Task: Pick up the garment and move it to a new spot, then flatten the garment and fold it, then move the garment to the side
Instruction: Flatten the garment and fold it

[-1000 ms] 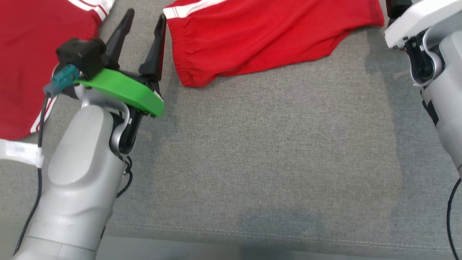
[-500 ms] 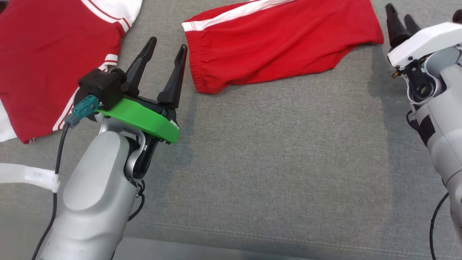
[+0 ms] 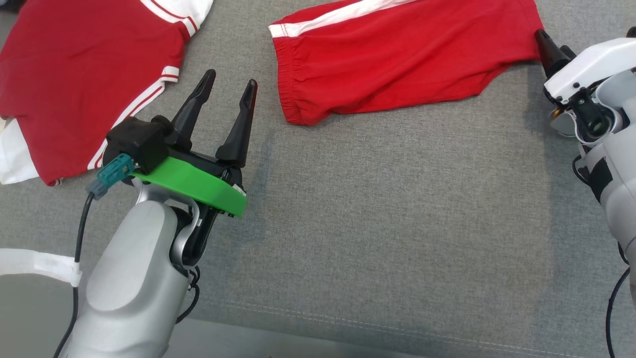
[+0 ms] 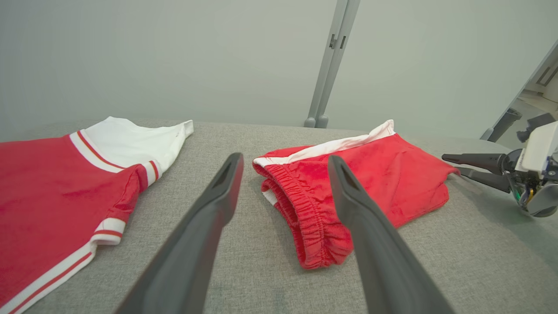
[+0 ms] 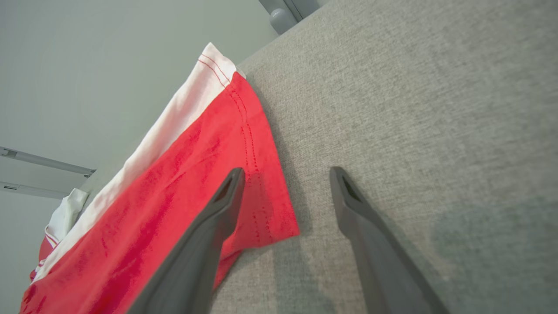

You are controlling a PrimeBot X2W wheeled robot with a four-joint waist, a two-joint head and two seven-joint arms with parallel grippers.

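Pale plain wall (image 4: 174, 52) behind, with a slim grey metal post (image 4: 332, 65) rising past the far edge of a grey woven fabric surface (image 3: 377, 238).

Toward that far edge, right of centre: soft red shorts with a white side stripe and gathered elastic waistband (image 3: 397, 64). Mostly flat but rumpled, waistband end to the left, leg hem toward the right edge.

Just beside the waistband end, not touching it: left gripper (image 3: 231, 79), two dark fingers spread wide, nothing between them. At the hem corner: right gripper (image 5: 286, 171), likewise spread wide and empty, one finger over the red cloth, the other over bare surface. Contact with the cloth impossible to tell. With a gripper at each end, probably the garment to handle.

Judged from this: nothing held now, but the shorts already lie folded in half lengthwise, so pick-up already done. Folding already under way; the rest of it and the move aside apparently left to do.

Further left, near the far left corner: red short-sleeved shirt with white striped trim (image 3: 74, 84), spread flat, well apart from the shorts. Along the near edge, a pale stitched seam (image 3: 397, 327). Wide bare middle.
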